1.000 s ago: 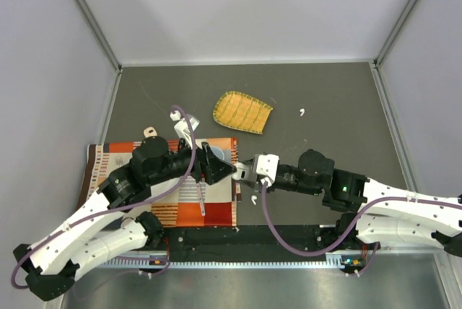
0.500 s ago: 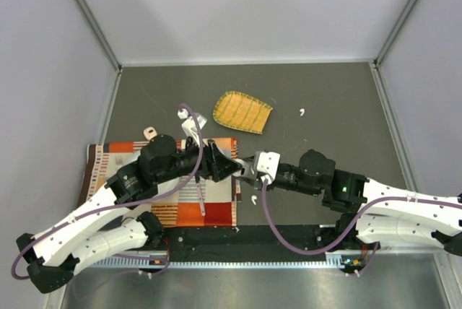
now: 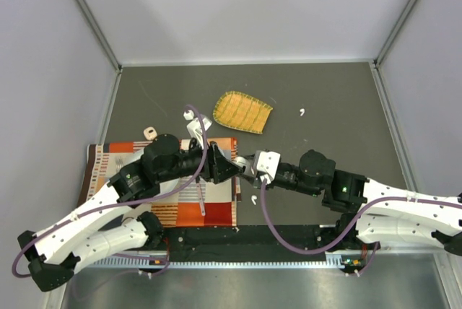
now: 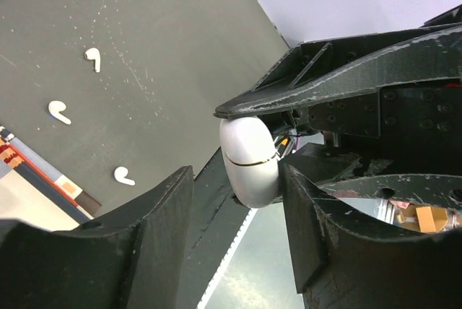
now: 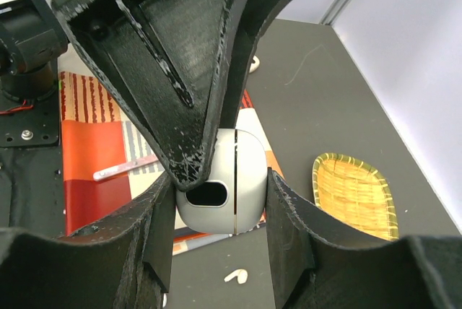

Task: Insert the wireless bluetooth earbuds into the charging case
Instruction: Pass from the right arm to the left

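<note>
The white charging case (image 3: 240,167) hangs closed above the table between both grippers. My right gripper (image 5: 220,201) is shut on the case (image 5: 234,186), one finger on each side. My left gripper (image 4: 237,179) is open around the case (image 4: 249,161); the case touches its right finger, with a gap to the left finger. Small white earbuds lie on the dark table: one (image 3: 302,112) at the far right and one (image 3: 254,199) below the grippers. The left wrist view shows three earbuds (image 4: 92,58), (image 4: 58,111), (image 4: 123,175). One earbud (image 5: 234,276) lies under the case.
A yellow woven basket (image 3: 242,112) lies behind the grippers. An orange, white and striped cloth (image 3: 123,157) covers the near left, with a thin stick (image 3: 200,197) on it. A small cream piece (image 3: 149,133) lies left of the basket. Grey walls enclose the table.
My left arm has moved right and its open fingers have come around the case held by the right gripper. The right gripper has stayed almost still.
</note>
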